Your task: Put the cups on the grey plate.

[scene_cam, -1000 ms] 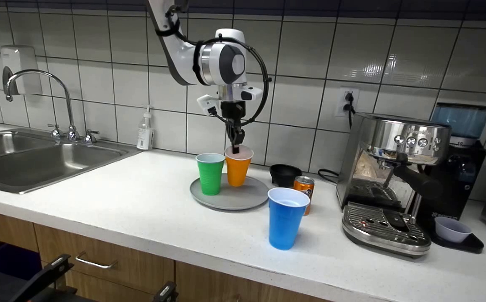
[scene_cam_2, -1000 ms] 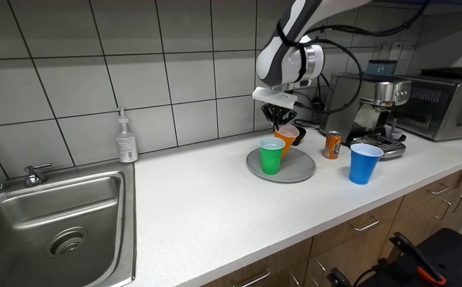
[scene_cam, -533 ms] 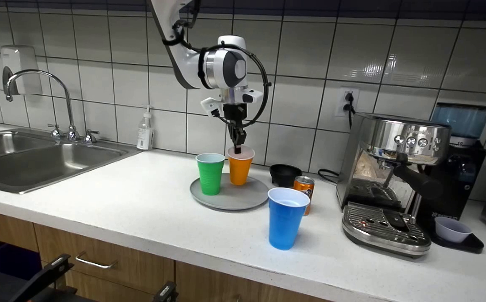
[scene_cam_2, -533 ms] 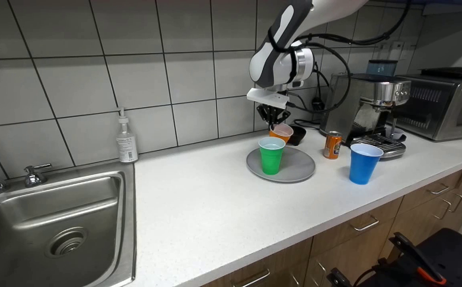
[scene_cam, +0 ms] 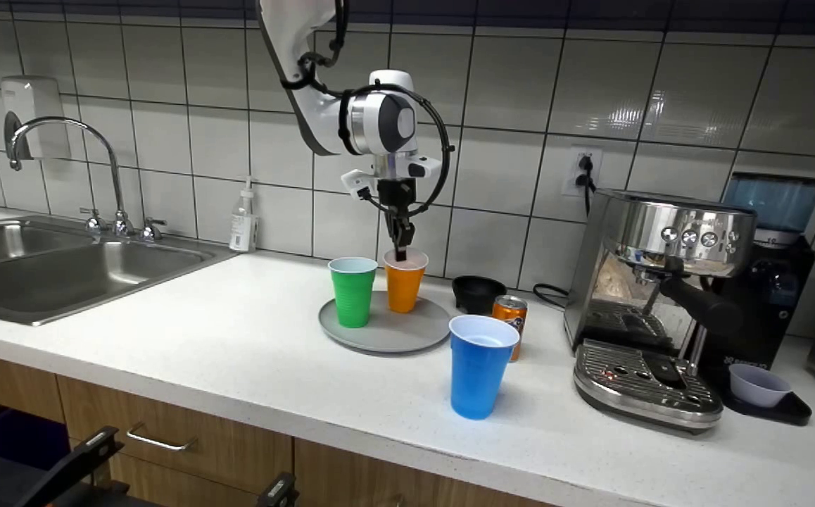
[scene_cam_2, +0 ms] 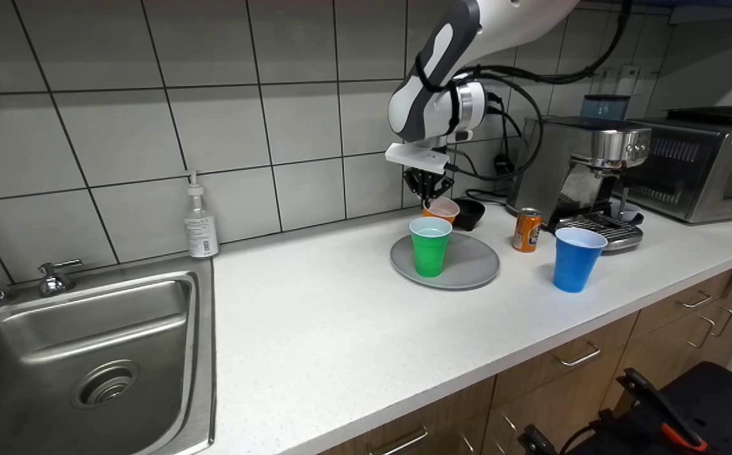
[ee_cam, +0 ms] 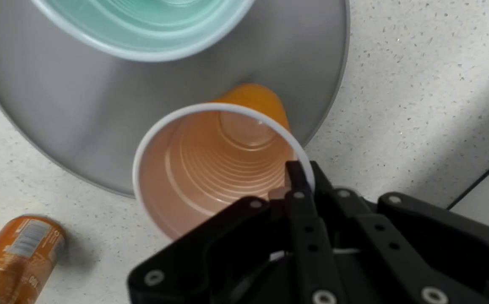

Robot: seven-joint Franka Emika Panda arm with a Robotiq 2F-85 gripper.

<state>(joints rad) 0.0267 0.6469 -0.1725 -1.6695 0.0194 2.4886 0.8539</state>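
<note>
Pinching orange cup (ee_cam: 219, 169) by the rim between fingertips (ee_cam: 297, 179), over grey plate (scene_cam: 390, 339) beside green cup (scene_cam: 353, 296); unable to confirm base contact. Seat flat before releasing, withdraw vertically, then fetch blue cup (scene_cam: 479, 373) from counter (scene_cam: 253, 352).

Finding white, speckled countertop (scene_cam: 238, 352) running from left edge to right edge in an exterior view. Noting directly on it: grey plate (scene_cam: 407, 336) lying flat just below centre; short black cup (scene_cam: 478, 296) right of centre; small orange can (scene_cam: 512, 308) standing near, lower right; blue cup (scene_cam: 479, 373) standing upright, lower still; coffee machine (scene_cam: 633, 296) at right. Observing, in an exterior view, boxy silver appliance (scene_cam_2: 707, 167) resting at right edge.
</note>
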